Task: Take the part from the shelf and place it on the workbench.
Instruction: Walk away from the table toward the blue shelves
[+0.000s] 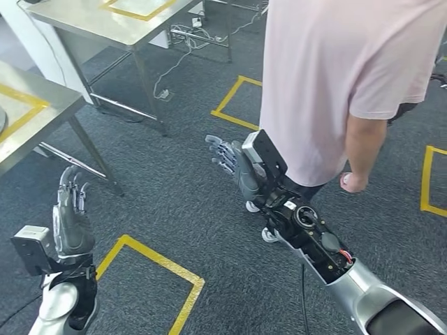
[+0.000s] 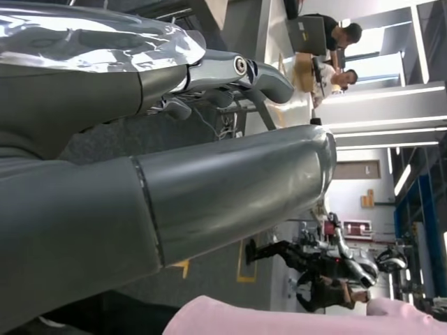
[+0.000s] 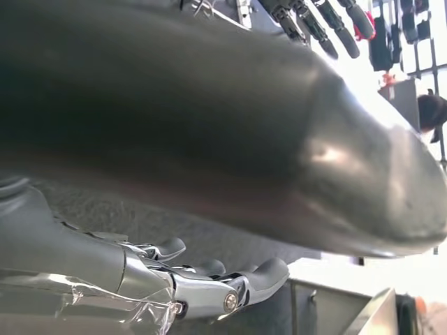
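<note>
Part and shelf lie out of sight, so its handling cannot be judged; grey left hand [image 1: 71, 216] and right hand [image 1: 232, 162] hang empty, fingers spread.

Two hands out over grey carpet: left [image 1: 71, 222] and right [image 1: 232, 162], both spread and holding nothing. Two steel tables, one near [image 1: 31, 132] and one far [image 1: 89, 24]. Three yellow tape squares on the floor. One person in pink [image 1: 337, 77] beside the right arm.
</note>
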`<action>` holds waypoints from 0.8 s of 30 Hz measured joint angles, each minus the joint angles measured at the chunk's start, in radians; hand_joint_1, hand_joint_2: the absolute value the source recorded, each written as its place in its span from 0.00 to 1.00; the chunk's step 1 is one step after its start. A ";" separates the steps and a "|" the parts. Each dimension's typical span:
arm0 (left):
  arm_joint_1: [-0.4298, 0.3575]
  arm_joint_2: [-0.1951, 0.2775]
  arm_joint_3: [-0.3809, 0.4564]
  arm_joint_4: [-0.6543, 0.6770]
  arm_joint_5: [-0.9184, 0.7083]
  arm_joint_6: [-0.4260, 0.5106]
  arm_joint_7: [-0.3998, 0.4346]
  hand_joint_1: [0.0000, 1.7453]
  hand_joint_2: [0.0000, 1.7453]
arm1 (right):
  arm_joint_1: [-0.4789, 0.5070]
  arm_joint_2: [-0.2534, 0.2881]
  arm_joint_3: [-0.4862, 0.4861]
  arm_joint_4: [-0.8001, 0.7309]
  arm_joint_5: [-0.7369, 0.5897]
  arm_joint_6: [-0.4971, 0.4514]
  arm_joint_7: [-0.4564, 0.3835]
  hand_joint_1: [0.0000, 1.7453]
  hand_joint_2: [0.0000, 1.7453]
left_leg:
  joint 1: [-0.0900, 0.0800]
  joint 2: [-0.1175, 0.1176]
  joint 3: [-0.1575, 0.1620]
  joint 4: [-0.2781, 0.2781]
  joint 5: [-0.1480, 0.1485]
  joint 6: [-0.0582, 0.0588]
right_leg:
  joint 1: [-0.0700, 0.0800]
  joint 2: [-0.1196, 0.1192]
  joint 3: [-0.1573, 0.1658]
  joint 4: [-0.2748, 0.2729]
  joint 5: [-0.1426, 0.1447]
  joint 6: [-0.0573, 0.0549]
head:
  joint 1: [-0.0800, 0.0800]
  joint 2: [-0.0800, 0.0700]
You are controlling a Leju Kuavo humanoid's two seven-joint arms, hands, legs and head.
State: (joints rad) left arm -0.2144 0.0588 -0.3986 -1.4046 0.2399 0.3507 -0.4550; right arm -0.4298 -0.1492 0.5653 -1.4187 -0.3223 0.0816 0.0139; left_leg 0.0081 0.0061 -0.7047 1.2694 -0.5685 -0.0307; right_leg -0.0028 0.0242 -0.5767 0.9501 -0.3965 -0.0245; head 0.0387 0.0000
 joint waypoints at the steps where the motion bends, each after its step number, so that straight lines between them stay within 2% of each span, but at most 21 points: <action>1: 0.001 0.000 0.000 0.000 0.000 0.000 0.000 0.00 0.00 | 0.002 0.000 0.000 0.000 0.000 0.000 0.000 0.00 0.00 | 0.000 0.000 -0.004 0.000 0.014 0.000 | 0.000 0.012 0.000 0.000 0.000 0.000 | -0.003 0.000; 2: 0.002 0.000 0.000 0.000 0.000 0.001 0.000 0.00 0.00 | 0.003 0.000 0.001 0.000 0.000 0.000 0.000 0.00 0.00 | 0.001 -0.002 0.012 -0.041 0.046 0.002 | 0.000 0.023 0.001 0.001 0.000 0.001 | -0.007 0.000; 3: 0.001 0.001 0.000 0.000 0.000 0.001 0.000 0.00 0.00 | 0.003 0.000 0.001 0.000 0.000 0.000 0.001 0.00 0.00 | 0.002 -0.010 0.045 -0.114 0.088 0.005 | 0.000 0.034 0.002 0.002 0.000 0.002 | -0.010 0.000; 5: 0.000 0.001 0.000 0.000 0.000 0.001 0.000 0.00 0.00 | 0.002 0.000 0.002 0.000 0.000 0.000 0.001 0.00 0.00 | 0.005 -0.044 0.107 -0.255 0.146 0.011 | 0.001 0.055 -0.001 0.005 0.000 0.008 | -0.014 0.000; 6: 0.000 0.001 0.000 0.000 0.000 0.001 0.000 0.00 0.00 | 0.002 0.000 0.002 0.000 0.000 0.000 0.000 0.00 0.00 | 0.006 -0.056 0.123 -0.293 0.156 0.013 | 0.000 0.064 -0.004 0.006 0.001 0.014 | -0.014 0.000; 7: 0.000 0.001 0.000 0.000 0.000 0.001 0.000 0.00 0.00 | 0.002 0.000 0.002 0.000 0.000 0.000 0.000 0.00 0.00 | 0.005 -0.060 0.128 -0.306 0.155 0.016 | -0.001 0.072 -0.008 0.005 0.002 0.020 | -0.013 0.000; 9: 0.000 0.000 0.000 0.000 0.001 0.001 0.001 0.00 0.00 | 0.003 0.000 0.002 0.000 0.000 0.000 0.001 0.00 0.00 | 0.003 -0.042 0.131 -0.312 0.158 0.025 | -0.004 0.083 -0.012 0.004 0.004 0.033 | -0.012 0.000; 10: -0.001 0.000 0.000 0.000 0.001 0.000 0.001 0.00 0.00 | 0.003 0.000 0.002 0.000 0.000 0.000 0.001 0.00 0.00 | 0.004 -0.033 0.134 -0.316 0.160 0.031 | -0.004 0.073 -0.016 0.011 -0.002 0.038 | -0.011 0.000; 11: -0.002 -0.001 0.000 -0.001 0.000 0.000 0.001 0.00 0.00 | 0.002 0.000 0.001 0.000 0.000 -0.001 0.001 0.00 0.00 | 0.006 -0.024 0.137 -0.320 0.162 0.036 | -0.003 0.052 -0.029 0.037 -0.019 0.043 | -0.007 0.000; 13: -0.002 -0.001 0.000 -0.001 0.000 -0.001 0.000 0.00 0.00 | 0.000 -0.001 0.001 0.000 -0.001 -0.001 0.002 0.00 0.00 | 0.006 -0.005 0.142 -0.324 0.161 0.044 | -0.003 0.004 -0.083 0.154 -0.080 0.052 | 0.004 0.000; 14: -0.001 -0.002 0.000 -0.002 0.000 -0.001 0.000 0.00 0.00 | 0.001 -0.001 0.001 0.000 -0.003 -0.001 0.003 0.00 0.00 | 0.005 0.005 0.142 -0.324 0.160 0.046 | -0.005 -0.008 -0.119 0.229 -0.112 0.055 | 0.010 0.000; 15: -0.001 -0.002 0.000 -0.002 -0.001 -0.001 0.001 0.00 0.00 | 0.002 -0.001 0.002 0.000 -0.004 -0.001 0.004 0.00 0.00 | 0.005 0.014 0.143 -0.324 0.159 0.046 | -0.007 -0.013 -0.146 0.289 -0.131 0.058 | 0.013 0.000; 16: -0.001 -0.002 0.000 -0.002 -0.001 -0.001 0.001 0.00 0.00 | 0.003 -0.001 0.004 0.000 -0.007 -0.001 0.004 0.00 0.00 | 0.005 0.024 0.143 -0.323 0.158 0.046 | -0.010 -0.016 -0.160 0.318 -0.133 0.061 | 0.016 0.000; 17: -0.001 -0.002 0.000 -0.002 -0.002 -0.001 0.001 0.00 0.00 | 0.003 0.000 0.004 0.000 -0.010 -0.001 0.005 0.00 0.00 | 0.005 0.033 0.145 -0.323 0.156 0.045 | -0.012 -0.019 -0.152 0.303 -0.116 0.062 | 0.020 0.000; 18: -0.001 -0.002 0.000 -0.002 -0.002 -0.001 0.001 0.00 0.00 | 0.003 0.000 0.005 0.000 -0.012 -0.001 0.005 0.00 0.00 | 0.005 0.042 0.148 -0.323 0.153 0.043 | -0.013 -0.025 -0.124 0.249 -0.084 0.061 | 0.024 0.000; 19: -0.001 -0.002 0.000 -0.002 -0.003 -0.001 0.001 0.00 0.00 | 0.002 0.000 0.005 0.000 -0.013 -0.001 0.005 0.00 0.00 | 0.005 0.049 0.152 -0.323 0.150 0.039 | -0.013 -0.036 -0.084 0.171 -0.048 0.058 | 0.029 0.000; 20: -0.001 -0.002 0.000 -0.002 -0.004 -0.001 0.000 0.00 0.00 | 0.000 0.000 0.005 0.000 -0.013 -0.001 0.005 0.00 0.00 | 0.003 0.057 0.156 -0.323 0.147 0.036 | -0.009 -0.052 -0.046 0.100 -0.025 0.055 | 0.032 0.000; 21: -0.002 -0.002 0.000 -0.002 -0.005 -0.002 0.001 0.00 0.00 | -0.003 0.000 0.005 0.000 -0.013 -0.001 0.005 0.00 0.00 | 0.001 0.064 0.157 -0.321 0.144 0.031 | -0.005 -0.065 -0.018 0.045 -0.011 0.050 | 0.035 0.000; 22: -0.003 -0.002 0.000 -0.002 -0.005 -0.002 0.001 0.00 0.00 | -0.005 0.000 0.006 0.000 -0.013 -0.001 0.005 0.00 0.00 | -0.002 0.072 0.157 -0.321 0.142 0.027 | -0.001 -0.072 -0.003 0.017 -0.009 0.045 | 0.036 0.000; 24: -0.004 -0.001 0.000 -0.003 -0.007 -0.005 0.001 0.00 0.00 | -0.008 -0.001 0.008 0.000 -0.013 0.000 0.006 0.00 0.00 | -0.004 0.089 0.158 -0.321 0.142 0.017 | 0.004 -0.061 0.000 0.007 -0.010 0.032 | 0.030 0.000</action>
State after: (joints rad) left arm -0.2180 0.0575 -0.3983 -1.4076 0.2334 0.3461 -0.4543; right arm -0.4377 -0.1499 0.5736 -1.4191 -0.3357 0.0813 0.0201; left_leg 0.0038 0.0954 -0.5469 0.9482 -0.4269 -0.0136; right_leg 0.0012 -0.0371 -0.5769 0.9571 -0.4068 0.0078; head 0.0691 0.0000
